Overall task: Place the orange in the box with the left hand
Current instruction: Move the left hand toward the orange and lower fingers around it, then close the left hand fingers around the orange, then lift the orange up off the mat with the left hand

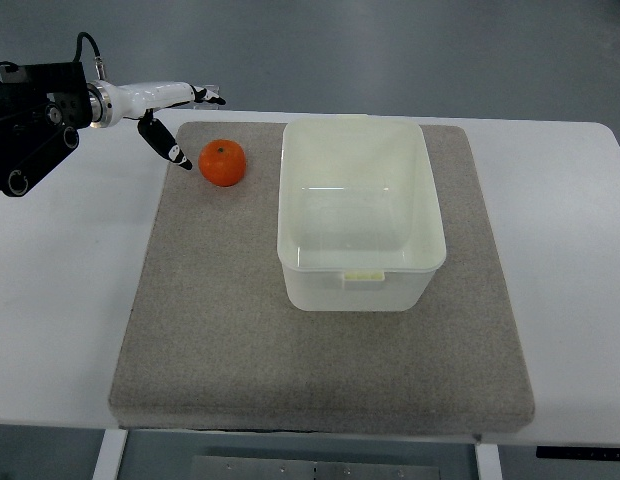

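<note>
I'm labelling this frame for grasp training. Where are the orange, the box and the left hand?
orange [223, 163], top view, middle of its peel.
box [290, 215], top view, left rim.
left hand [172, 110], top view, middle of the hand.

Bright, even overhead light; shadows are faint and soft. The white bench [550, 250] looks slightly washed out. Focus is sharp throughout, with mild compression softness.

The left arm [30, 120] runs off the picture's left edge, so its upper part cannot be seen. Left of the box [358, 212], the left hand [175, 115] is too small to make out each finger. The table [60, 300] is cut by both side edges.
</note>
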Robot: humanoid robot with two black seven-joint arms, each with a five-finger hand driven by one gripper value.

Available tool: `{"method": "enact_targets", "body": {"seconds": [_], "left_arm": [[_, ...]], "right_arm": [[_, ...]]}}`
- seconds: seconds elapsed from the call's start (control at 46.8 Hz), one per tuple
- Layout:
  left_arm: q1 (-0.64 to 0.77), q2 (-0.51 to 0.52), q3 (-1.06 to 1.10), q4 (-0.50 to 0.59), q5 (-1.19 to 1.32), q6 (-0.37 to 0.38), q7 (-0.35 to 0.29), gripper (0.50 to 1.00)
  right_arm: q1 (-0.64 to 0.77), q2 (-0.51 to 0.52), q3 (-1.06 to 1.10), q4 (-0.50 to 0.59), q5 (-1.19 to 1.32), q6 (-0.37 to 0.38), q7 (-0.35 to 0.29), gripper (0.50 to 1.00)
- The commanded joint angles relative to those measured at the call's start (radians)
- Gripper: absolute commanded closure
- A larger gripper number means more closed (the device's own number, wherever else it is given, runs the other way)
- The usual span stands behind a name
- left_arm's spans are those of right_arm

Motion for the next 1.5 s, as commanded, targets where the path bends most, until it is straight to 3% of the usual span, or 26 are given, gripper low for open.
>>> {"method": "enact_targets", "body": {"seconds": [0.0,0.449,0.983,1.068,1.175,1.261,1.389,1.474], "left_arm": [[0.0,-0.011,0.006,0.0,0.013,0.021,0.002,0.512],[0.026,-0.077,0.079,0.031,0.016,0.03,0.008,0.512],[0.03,-0.136,0.098,0.102,0.016,0.114,0.013,0.546],[0.03,-0.136,0.12,0.103,0.016,0.114,0.013,0.581],[0.031,-0.136,0.128,0.103,0.016,0.114,0.013,0.666],[0.031,-0.136,0.129,0.103,0.016,0.114,0.013,0.758],[0.031,-0.136,0.129,0.103,0.016,0.113,0.013,0.846],[0.031,-0.136,0.129,0.102,0.016,0.113,0.013,0.949]], "right_arm": [[0.0,0.0,0.0,0.0,0.0,0.0,0.0,0.574],[0.0,0.0,0.0,0.0,0.0,0.0,0.0,0.574],[0.0,0.0,0.0,0.0,0.0,0.0,0.0,0.574],[0.0,0.0,0.0,0.0,0.0,0.0,0.0,0.574],[0.0,0.0,0.0,0.0,-0.001,0.0,0.0,0.574],[0.0,0.0,0.0,0.0,0.0,0.0,0.0,0.574],[0.0,0.0,0.0,0.0,0.0,0.0,0.0,0.574],[0.0,0.0,0.0,0.0,0.0,0.0,0.0,0.574]]}}
